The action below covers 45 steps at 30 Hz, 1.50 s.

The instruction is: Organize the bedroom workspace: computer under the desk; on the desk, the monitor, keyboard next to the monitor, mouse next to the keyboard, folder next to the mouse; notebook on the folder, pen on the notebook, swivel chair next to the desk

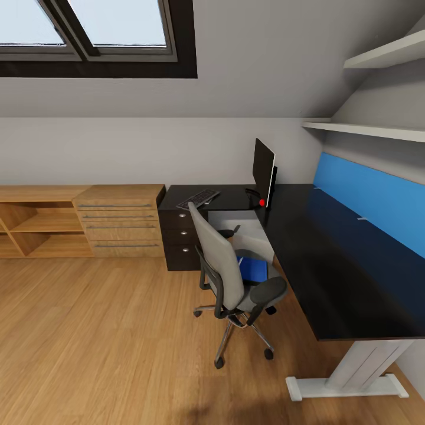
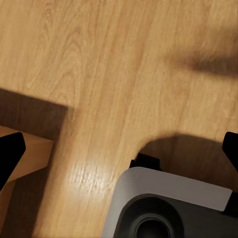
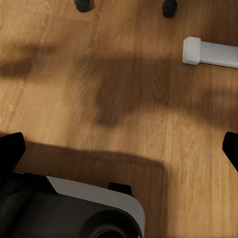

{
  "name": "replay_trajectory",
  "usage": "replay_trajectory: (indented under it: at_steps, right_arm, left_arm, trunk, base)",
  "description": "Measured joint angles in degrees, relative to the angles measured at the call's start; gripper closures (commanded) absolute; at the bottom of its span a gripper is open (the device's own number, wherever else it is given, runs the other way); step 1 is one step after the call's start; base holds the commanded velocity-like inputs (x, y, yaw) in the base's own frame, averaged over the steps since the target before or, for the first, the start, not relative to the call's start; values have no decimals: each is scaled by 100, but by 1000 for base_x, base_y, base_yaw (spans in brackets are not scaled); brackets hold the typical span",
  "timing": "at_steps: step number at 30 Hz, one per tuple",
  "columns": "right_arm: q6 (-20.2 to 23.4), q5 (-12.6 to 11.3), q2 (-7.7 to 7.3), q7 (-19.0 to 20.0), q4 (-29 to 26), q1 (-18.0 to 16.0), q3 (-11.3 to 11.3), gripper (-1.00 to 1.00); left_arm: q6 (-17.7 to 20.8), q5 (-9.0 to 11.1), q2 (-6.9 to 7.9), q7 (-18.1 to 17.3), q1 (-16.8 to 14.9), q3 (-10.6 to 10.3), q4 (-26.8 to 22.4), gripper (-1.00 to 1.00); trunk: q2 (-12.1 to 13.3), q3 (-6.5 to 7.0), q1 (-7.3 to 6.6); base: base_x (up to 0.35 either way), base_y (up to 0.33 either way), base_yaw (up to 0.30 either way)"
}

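The black-topped desk [image 1: 330,260] runs along the right wall. On its far corner stands the monitor [image 1: 264,173], edge-on, with the keyboard [image 1: 198,198] to its left. A light grey computer [image 1: 248,233] sits under the desk. The grey swivel chair [image 1: 227,268] stands by the desk with the blue folder [image 1: 255,268] on its seat. The mouse, notebook and pen are out of view. My left gripper [image 2: 119,153] hangs open over bare wood floor, and so does my right gripper [image 3: 121,151]. Neither holds anything.
A light-wood dresser [image 1: 121,219] and open shelving [image 1: 35,227] line the back wall. The desk's white foot [image 1: 345,386] [image 3: 208,52] lies on the floor near two chair castors [image 3: 169,7]. My own grey base [image 2: 168,208] shows below the grippers.
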Motion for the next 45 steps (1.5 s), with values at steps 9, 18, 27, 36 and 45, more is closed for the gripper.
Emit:
replay_trajectory:
  at_steps: [9,18,27,36,45]
  right_arm:
    - [-2,0,0,0,0,0,0,-100]
    - [0,0,0,0,0,0,0,-100]
    - [-2,0,0,0,0,0,0,-100]
    - [2,0,0,0,0,0,0,-100]
    - [3,0,0,0,0,0,0,-100]
  left_arm:
    - [0,-9,-21,0,0,-8,0,-100]
    - [0,-10,-29,-19,0,-17,0,-100]
    - [-2,-8,-93,-34,0,-28,-7,-100]
    - [-2,10,-99,-36,0,-6,-10,-100]
    - [-2,7,-92,-36,0,10,-9,-100]
  trunk:
    - [0,0,0]
    - [0,0,0]
    - [0,0,0]
    - [0,0,-3]
    - [0,0,0]
  base:
    - [0,0,0]
    - [0,0,0]
    - [0,1,0]
    - [124,108,0]
    - [66,21,0]
